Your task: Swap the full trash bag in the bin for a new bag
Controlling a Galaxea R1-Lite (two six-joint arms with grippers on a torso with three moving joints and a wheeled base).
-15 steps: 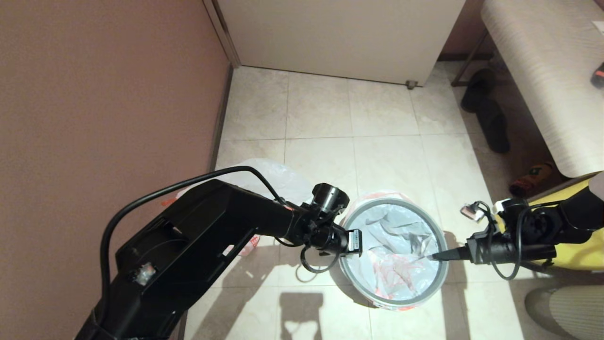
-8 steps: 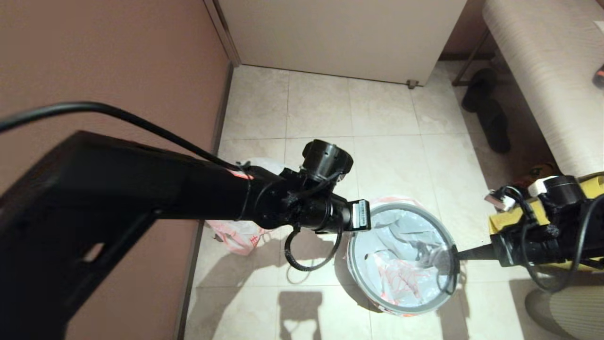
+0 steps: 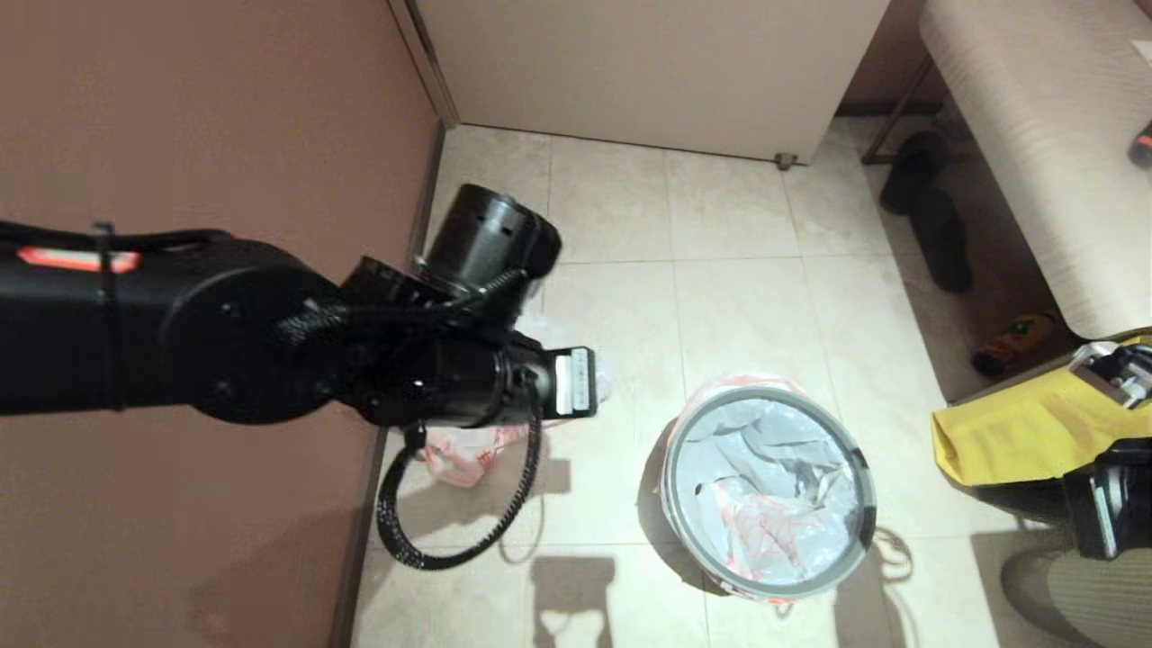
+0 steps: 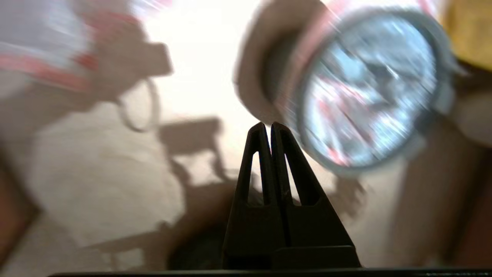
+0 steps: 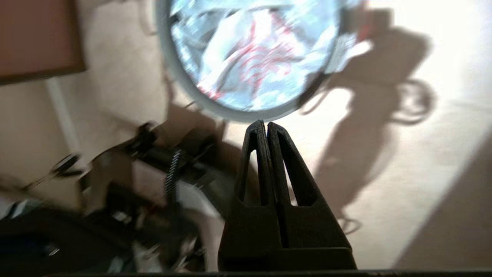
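left gripper (image 4: 267, 125) pinched closed, empty | right gripper (image 5: 263, 123) likewise, empty | new bag (image 3: 765, 486) lines bin (image 3: 697, 427) | full trash bag (image 3: 468, 450) seemingly by wall, mostly hidden

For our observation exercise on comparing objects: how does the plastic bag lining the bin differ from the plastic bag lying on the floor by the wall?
The new bag is spread open inside the bin, its hem folded over the rim under the grey ring; the full trash bag sits loose on the floor beside the wall, outside any container. The new bag is fully in view from the head camera; the full trash bag is mostly hidden behind the left arm. Both are translucent white with red-orange markings.
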